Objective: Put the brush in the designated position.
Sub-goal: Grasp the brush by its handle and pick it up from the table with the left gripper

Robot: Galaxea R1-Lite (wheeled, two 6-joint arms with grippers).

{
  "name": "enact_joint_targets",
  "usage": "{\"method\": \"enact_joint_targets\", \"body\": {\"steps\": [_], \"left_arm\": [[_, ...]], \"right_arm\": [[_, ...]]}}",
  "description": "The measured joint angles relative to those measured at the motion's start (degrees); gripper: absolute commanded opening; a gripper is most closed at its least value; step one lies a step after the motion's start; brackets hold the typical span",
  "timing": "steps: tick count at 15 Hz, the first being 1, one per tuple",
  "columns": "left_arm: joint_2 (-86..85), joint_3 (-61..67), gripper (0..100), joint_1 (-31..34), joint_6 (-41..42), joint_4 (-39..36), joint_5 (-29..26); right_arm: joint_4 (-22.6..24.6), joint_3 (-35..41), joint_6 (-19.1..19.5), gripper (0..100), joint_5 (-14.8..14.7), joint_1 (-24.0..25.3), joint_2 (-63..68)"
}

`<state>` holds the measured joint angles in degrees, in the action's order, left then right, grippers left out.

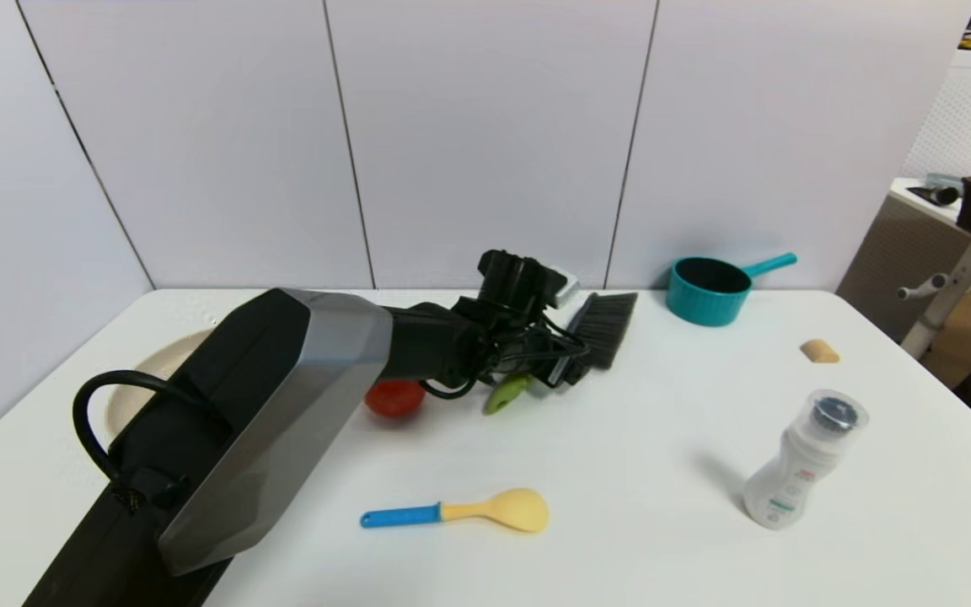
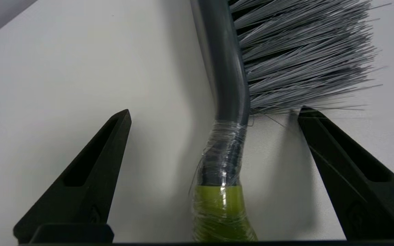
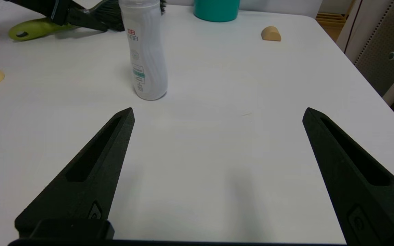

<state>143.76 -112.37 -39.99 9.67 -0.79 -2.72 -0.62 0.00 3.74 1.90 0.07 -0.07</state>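
- Left end effector: fingers spread wide, straddling the brush neck, apparently set to grip.
- Brush: lying on the surface, bristles toward 1 o'clock, handle toward 7.
- Right end effector: spread apart, idle over bare surface.
- Spoon: 6 o'clock of brush.

White table before pale panelled wall

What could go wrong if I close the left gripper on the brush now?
The left gripper is open astride the brush at its taped grey neck; one finger sits right by the bristles and might snag them. The tape may slip. A swing could hit the red ball or teal pot.
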Motion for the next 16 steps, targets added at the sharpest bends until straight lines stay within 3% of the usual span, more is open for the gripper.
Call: {"method": "enact_joint_targets", "body": {"steps": [8,16], "left_arm": [[-0.52,0.11,0,0.22,-0.33,6.28,0.22],[-1.51,0.11,0,0.33,-0.33,6.96,0.52]], "right_arm": [[0.00,0.00,0.02,100,0.02,0.00,0.00],[0.00,0.00,0.00,100,0.00,0.00,0.00]]}}
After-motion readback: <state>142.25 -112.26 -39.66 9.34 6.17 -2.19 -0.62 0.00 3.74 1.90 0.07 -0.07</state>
